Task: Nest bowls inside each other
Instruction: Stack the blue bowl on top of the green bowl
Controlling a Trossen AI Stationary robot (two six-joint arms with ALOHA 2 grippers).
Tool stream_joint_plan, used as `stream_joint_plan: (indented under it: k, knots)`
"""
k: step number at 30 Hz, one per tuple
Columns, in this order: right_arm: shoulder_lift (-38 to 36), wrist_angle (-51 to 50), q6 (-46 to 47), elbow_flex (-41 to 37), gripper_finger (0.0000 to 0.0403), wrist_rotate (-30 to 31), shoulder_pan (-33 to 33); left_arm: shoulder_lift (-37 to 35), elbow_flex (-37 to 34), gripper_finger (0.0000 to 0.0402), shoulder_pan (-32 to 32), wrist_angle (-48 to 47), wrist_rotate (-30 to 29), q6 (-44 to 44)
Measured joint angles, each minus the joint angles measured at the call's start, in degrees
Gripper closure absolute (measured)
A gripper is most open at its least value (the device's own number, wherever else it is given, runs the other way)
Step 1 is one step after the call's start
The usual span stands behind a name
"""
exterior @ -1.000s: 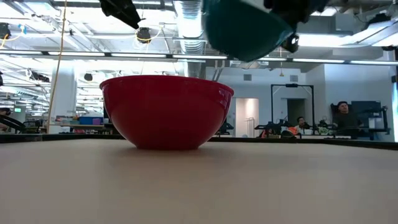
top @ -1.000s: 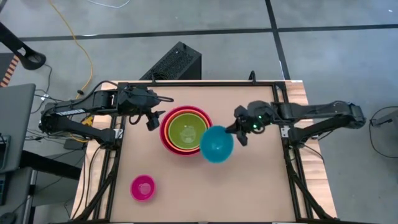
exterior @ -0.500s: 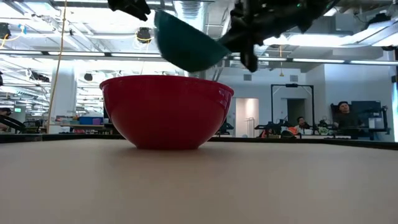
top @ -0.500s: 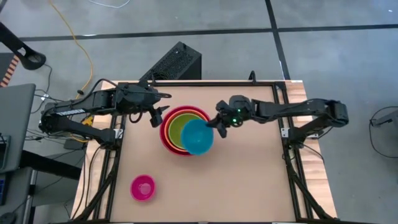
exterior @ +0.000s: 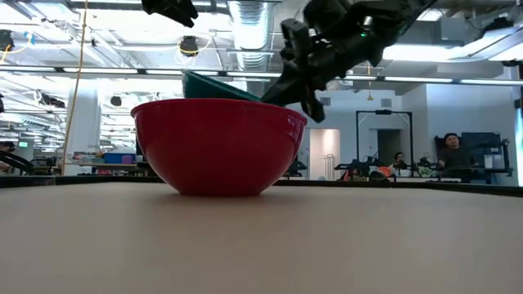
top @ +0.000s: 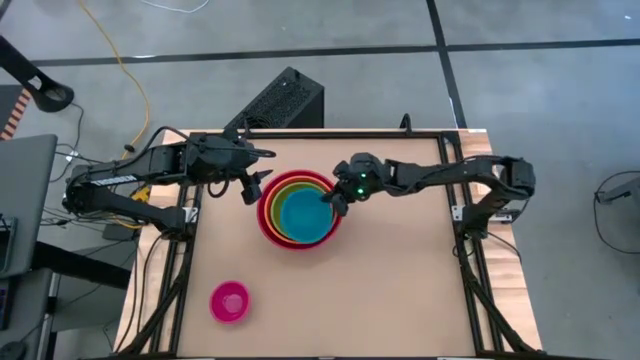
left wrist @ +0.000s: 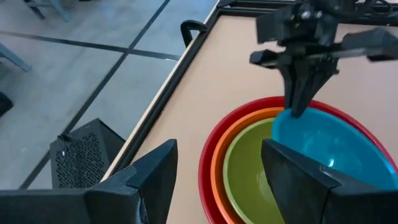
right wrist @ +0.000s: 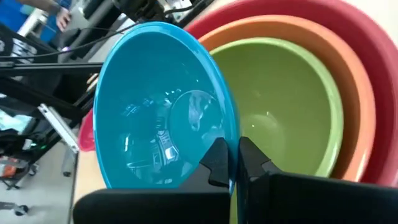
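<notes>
A red bowl [top: 266,212] stands mid-table with an orange bowl [right wrist: 351,93] and a green bowl [right wrist: 286,112] nested inside it. A blue bowl [top: 303,214] sits tilted over the green one, its raised side [exterior: 214,85] showing above the red rim. My right gripper [top: 335,198] is shut on it at the stack's right side. Just left of the stack hovers my left gripper [top: 250,188], open and touching nothing. A small pink bowl [top: 229,301] rests on its base near the front left. My right gripper pinches the blue bowl's rim [right wrist: 231,148] on the side toward the table's right, one finger inside the bowl and one outside. The fingers come slanting down from the right. The bowl is tilted, its lower part down in the stack; whether it touches the green bowl I cannot tell.
A black frame rail [top: 320,133] runs along the table's far edge and down both sides. Bare tabletop [top: 390,290] lies in front of and to the right of the stack.
My right gripper has carried the blue bowl toward the table's left edge and down, from beside the stack's right side to over and into the nested bowls. The bowl has stayed tilted on the way. The gripper has stayed shut on its rim.
</notes>
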Motion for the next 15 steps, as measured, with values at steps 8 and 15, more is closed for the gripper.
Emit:
stream_joint_plan:
  k: [8,15]
  knots:
    - [9.14,-10.80,-7.12,11.65,0.0402,0.01,-0.04,0.00,0.00,0.0180,0.00,0.00,0.02,0.55]
    - [14.76,-21.51,-13.36,19.18,0.0378,-0.11,0.28,0.00,0.00,0.0180,0.00,-0.03,0.09,0.28]
